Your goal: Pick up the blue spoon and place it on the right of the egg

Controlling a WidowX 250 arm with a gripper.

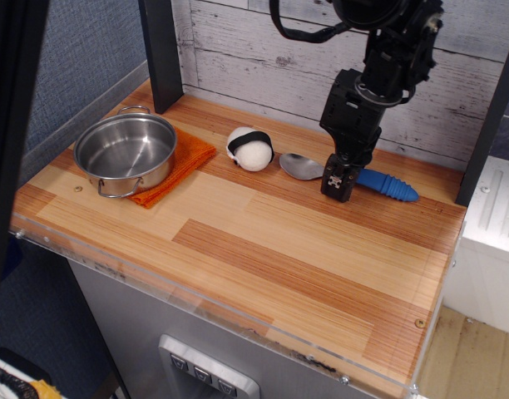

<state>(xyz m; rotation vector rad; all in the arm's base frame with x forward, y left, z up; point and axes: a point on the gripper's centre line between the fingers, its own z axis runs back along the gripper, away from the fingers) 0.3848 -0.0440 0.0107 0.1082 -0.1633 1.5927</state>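
The single view looks down at an angle on a striped wooden table top [263,241]. The black gripper [338,184] stands low over the neck of the blue spoon [354,174], a spoon with a shiny silver bowl and a thick, ribbed, bright blue handle, and hides the stretch where bowl meets handle. Whether its jaws are spread or pinching the spoon cannot be told from this angle. The arm's upper part is cut off by the top edge.

The spoon lies flat on the wood, bowl toward the egg [250,149], a small white ball with a black band, and just to its right; a narrow gap seems to separate them. The handle's tip points at the dark post on the right.

At the far left a round steel pot [126,153] with loop handles sits on a folded orange cloth [181,166]. A clear raised rim [196,299] runs along the near edge. The front half of the wood is open. Behind stands a weathered grey plank wall [263,50].
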